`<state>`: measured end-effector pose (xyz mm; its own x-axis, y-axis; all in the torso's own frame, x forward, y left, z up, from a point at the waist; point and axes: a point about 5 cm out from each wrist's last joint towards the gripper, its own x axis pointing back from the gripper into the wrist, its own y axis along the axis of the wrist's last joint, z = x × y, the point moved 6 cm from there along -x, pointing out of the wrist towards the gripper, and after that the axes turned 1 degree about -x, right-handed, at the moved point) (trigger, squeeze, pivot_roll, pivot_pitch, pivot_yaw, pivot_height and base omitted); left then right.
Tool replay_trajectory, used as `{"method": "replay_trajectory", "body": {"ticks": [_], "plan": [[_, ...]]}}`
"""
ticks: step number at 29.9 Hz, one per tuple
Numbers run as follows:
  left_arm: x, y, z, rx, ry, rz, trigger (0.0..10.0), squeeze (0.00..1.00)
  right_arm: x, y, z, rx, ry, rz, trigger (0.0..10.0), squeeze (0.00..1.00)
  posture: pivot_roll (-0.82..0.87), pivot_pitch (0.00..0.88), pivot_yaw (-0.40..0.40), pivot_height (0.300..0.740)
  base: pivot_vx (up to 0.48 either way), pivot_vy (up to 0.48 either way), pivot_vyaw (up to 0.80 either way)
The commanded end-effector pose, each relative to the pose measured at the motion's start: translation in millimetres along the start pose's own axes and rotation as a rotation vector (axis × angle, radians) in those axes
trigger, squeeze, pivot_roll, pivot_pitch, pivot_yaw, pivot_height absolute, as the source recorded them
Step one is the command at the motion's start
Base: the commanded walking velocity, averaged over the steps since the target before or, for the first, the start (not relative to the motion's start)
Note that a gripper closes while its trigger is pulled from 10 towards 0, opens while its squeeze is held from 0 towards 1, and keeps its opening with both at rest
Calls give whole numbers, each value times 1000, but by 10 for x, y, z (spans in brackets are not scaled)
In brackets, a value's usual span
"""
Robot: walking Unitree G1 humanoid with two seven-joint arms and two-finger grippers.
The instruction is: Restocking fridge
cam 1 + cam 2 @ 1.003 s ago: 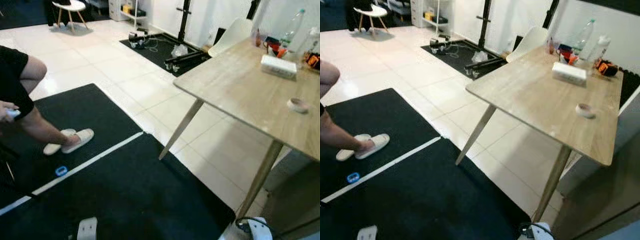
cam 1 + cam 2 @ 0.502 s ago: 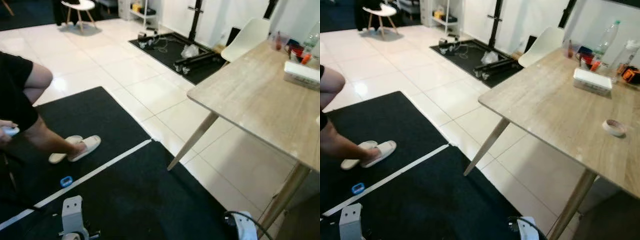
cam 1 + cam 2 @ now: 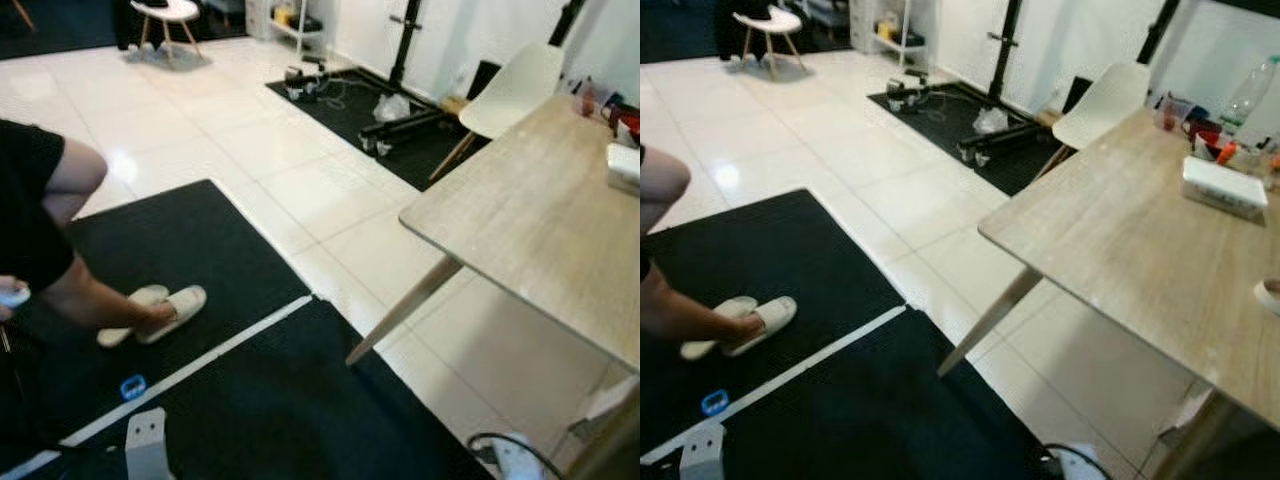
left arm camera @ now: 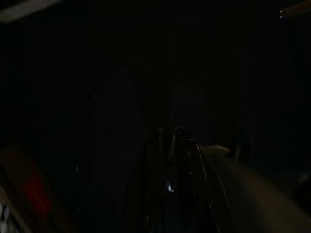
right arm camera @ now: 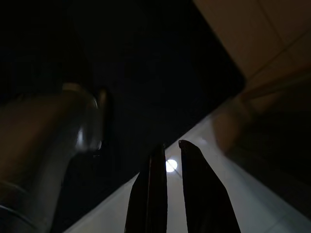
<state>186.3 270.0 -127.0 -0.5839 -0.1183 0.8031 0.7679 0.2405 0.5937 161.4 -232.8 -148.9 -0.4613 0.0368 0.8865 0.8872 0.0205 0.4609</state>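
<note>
1. Nearest, both arms hang idle over the black floor mat (image 3: 270, 400). The right pincer (image 5: 167, 150) points down at the mat edge with its two fingers almost pressed together and nothing between them. The left pincer (image 4: 167, 141) sits in deep shade; whether it is spread or closed I cannot tell.
2. A white tape line (image 3: 810, 365) crosses the mat, with a small blue object (image 3: 132, 386) just beside it. A person's leg and pale slippers (image 3: 155, 312) stand on the mat's left part.
3. Further out, the wooden desk (image 3: 1120, 250) carries a white box (image 3: 1225, 187) near its far edge, with a clear bottle (image 3: 1248, 92) and other small items at the far corner. A white chair (image 3: 1102, 100) stands at the desk's far side.
4. No fridge is visible, and neither pincer carries stock. My judgement: the restocking has barely begun; the robot is in transit, and fetching items, reaching the fridge and loading it all remain.
</note>
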Motion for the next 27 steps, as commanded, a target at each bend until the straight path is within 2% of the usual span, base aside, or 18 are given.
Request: {"method": "replay_trajectory", "body": {"ticks": [1,4,5,7,15,19,24,27], "plan": [[-4,-130,-123,2,-27,36,10000,0,8,23,-70,22,-17,-1,10000,0,65,14,-89,740,307,0,0],[-1,-181,-157,2,-34,47,10000,0,-5,29,-6,35,-3,2,10000,0,65,16,-91,740,311,0,0],[2,-220,-192,3,-39,54,10000,0,-17,20,93,51,31,9,10000,0,65,16,-91,740,311,0,0],[3,-244,-214,4,-43,58,10000,0,-24,11,165,59,57,14,10000,0,65,19,-93,740,311,0,0],[17,-322,-229,9,-44,78,10000,0,-54,-10,418,74,87,27,10000,0,65,19,-93,740,309,0,752],[22,-342,-220,10,-41,83,10000,0,-39,-44,303,70,61,31,10000,0,69,21,-96,740,311,0,398],[22,-348,-224,8,-41,85,10000,0,-41,-81,337,87,60,48,10000,0,69,21,-96,740,310,0,0],[20,-346,-234,6,-43,87,10000,0,-38,-80,298,81,53,51,10000,0,68,18,-92,740,311,0,0]]}}
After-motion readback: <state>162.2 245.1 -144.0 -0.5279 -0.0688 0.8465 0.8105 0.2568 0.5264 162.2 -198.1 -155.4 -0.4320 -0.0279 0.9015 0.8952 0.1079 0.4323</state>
